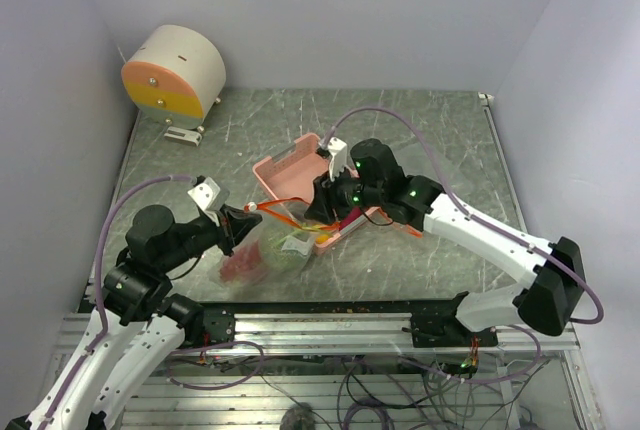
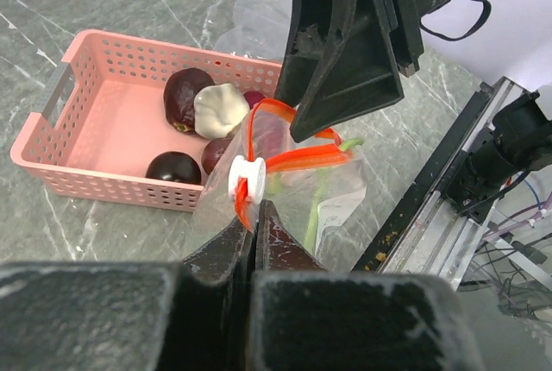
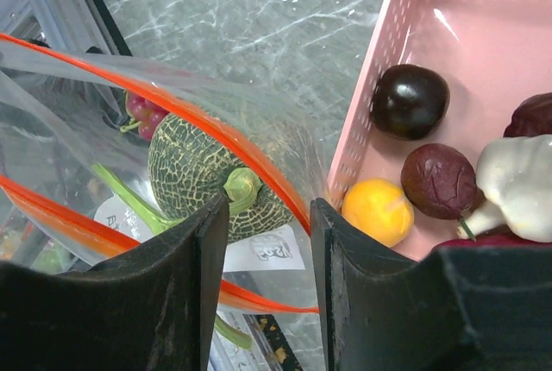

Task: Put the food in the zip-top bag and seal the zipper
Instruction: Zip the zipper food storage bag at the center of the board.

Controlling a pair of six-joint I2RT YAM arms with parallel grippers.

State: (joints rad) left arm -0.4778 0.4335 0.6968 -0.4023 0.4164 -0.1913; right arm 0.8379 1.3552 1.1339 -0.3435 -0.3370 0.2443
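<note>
The zip-top bag (image 1: 268, 250) lies in front of the pink basket (image 1: 285, 170) with its mouth held open. My left gripper (image 2: 256, 207) is shut on the orange-red zipper (image 2: 302, 160), just beside its white slider (image 2: 246, 177). My right gripper (image 3: 266, 216) stands at the bag's mouth, jaws apart, with the far zipper (image 3: 216, 129) strip running between them. Inside the bag lie a green netted melon (image 3: 203, 177) and red grapes (image 3: 142, 112). In the basket (image 3: 379, 69) remain a dark purple fruit (image 3: 410, 99), a maroon one (image 3: 440, 181), an orange-yellow fruit (image 3: 378, 211) and a whitish bulb (image 3: 517, 181).
A white drum with an orange and yellow face (image 1: 175, 72) stands at the back left. The metal rail (image 1: 330, 320) runs along the table's near edge, close to the bag. White walls close in both sides and the back.
</note>
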